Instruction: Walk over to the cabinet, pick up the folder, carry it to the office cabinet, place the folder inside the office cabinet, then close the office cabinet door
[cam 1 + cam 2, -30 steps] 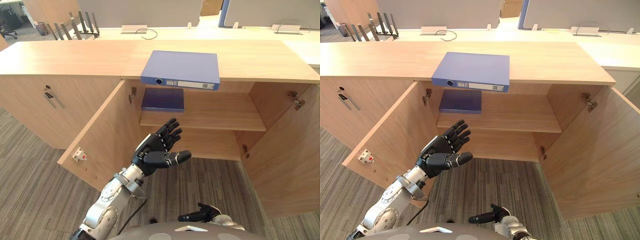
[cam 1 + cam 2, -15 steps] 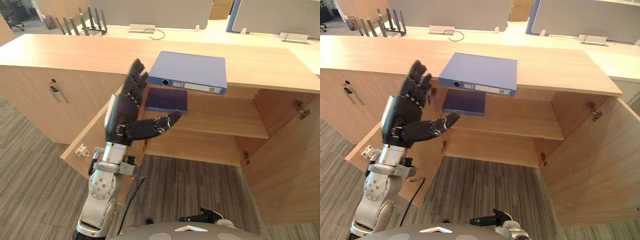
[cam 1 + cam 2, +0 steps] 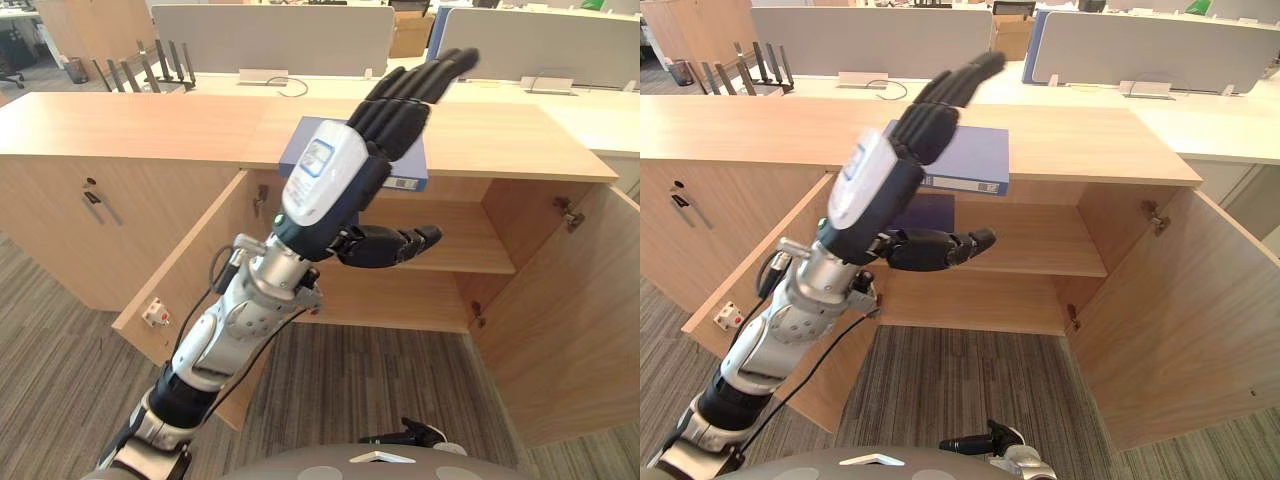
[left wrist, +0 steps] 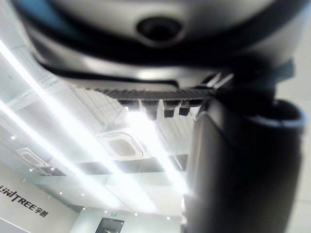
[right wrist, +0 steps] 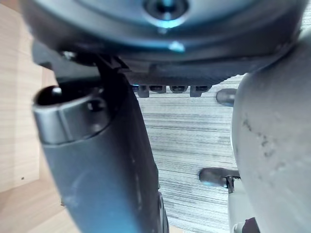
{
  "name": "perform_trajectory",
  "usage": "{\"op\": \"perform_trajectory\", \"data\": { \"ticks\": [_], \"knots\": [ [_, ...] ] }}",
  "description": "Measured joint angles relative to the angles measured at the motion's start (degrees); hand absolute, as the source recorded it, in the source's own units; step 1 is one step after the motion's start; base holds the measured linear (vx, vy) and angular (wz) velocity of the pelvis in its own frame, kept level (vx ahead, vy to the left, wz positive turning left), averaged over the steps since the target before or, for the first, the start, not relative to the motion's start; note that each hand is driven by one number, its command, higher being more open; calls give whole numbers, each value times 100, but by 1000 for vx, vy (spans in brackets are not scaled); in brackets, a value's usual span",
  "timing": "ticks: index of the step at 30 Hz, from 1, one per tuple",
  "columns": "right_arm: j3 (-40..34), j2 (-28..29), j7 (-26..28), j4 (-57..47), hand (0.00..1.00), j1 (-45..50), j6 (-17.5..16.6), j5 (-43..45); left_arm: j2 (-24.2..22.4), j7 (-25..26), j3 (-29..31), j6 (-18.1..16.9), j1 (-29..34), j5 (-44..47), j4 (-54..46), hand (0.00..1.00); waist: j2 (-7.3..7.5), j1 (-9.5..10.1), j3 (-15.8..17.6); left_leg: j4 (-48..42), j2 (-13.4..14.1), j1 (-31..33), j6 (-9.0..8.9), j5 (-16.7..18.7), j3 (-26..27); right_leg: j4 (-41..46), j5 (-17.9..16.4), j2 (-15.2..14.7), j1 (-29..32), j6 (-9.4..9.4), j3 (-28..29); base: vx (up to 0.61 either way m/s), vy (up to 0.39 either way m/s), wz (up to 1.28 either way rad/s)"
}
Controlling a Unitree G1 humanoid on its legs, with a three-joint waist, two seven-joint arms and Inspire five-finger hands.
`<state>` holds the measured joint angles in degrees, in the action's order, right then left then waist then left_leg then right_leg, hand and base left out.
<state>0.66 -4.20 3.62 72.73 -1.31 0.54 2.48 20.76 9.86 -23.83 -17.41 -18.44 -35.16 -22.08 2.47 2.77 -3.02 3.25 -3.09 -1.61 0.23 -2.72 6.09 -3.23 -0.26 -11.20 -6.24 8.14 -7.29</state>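
One left robot hand (image 3: pixel 345 180) raised high, fingers (image 3: pixel 415 90) straight and apart, empty, seemingly above the folder (image 3: pixel 980 160).

The folder (image 3: pixel 978 157) lies flat on the cabinet top (image 3: pixel 130 125), its front edge at the lip above the open compartment, whose left door (image 3: pixel 200 270) and right door (image 3: pixel 560 320) stand out toward the robot on either side. Inside, a shelf (image 3: pixel 465 245) crosses the compartment, with a book (image 3: pixel 935 210) flat at its left end, under the folder. The left hand (image 3: pixel 330 190) is raised in front of the folder's left part, the right hand (image 3: pixel 405 433) sits low before the cabinet, and desks with screens (image 3: pixel 270 35) stand behind it.
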Motion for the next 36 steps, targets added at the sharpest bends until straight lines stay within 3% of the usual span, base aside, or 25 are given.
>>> {"op": "perform_trajectory", "data": {
  "ticks": [7, 20, 29, 36],
  "knots": [
    [-17, 17, -17, -58, 100, 26, -6, -3, 283, 71, -142, 48, -502, -637, 813, 100, 16, -32, -3, 11, 46, -47, -13, 17, 134, -96, 53, 40, -4, -10, 130, -12, -21, -10],
    [-243, 99, -22, -169, 100, 54, -1, -138, 384, 405, -28, 591, -1602, -1245, 2041, 100, 68, -180, -12, 68, 45, -89, -12, 16, 157, -106, 57, 40, -11, -6, 150, -1, -1, 0],
    [-468, 184, -18, -299, 100, 105, 4, -176, 279, 427, 485, 1111, -1902, -1178, 2871, 100, 135, -307, -20, 104, 41, -110, -10, 15, 194, -118, 58, 38, 5, -6, 204, -2, -5, -2],
    [-480, 192, -7, -395, 100, 174, 17, -176, 34, 371, 840, 1287, -2060, -370, 3115, 100, 148, -310, -22, 143, 44, -197, -11, 16, 261, -143, 60, 39, -29, -2, 282, -19, -11, -5]
  ]
}}
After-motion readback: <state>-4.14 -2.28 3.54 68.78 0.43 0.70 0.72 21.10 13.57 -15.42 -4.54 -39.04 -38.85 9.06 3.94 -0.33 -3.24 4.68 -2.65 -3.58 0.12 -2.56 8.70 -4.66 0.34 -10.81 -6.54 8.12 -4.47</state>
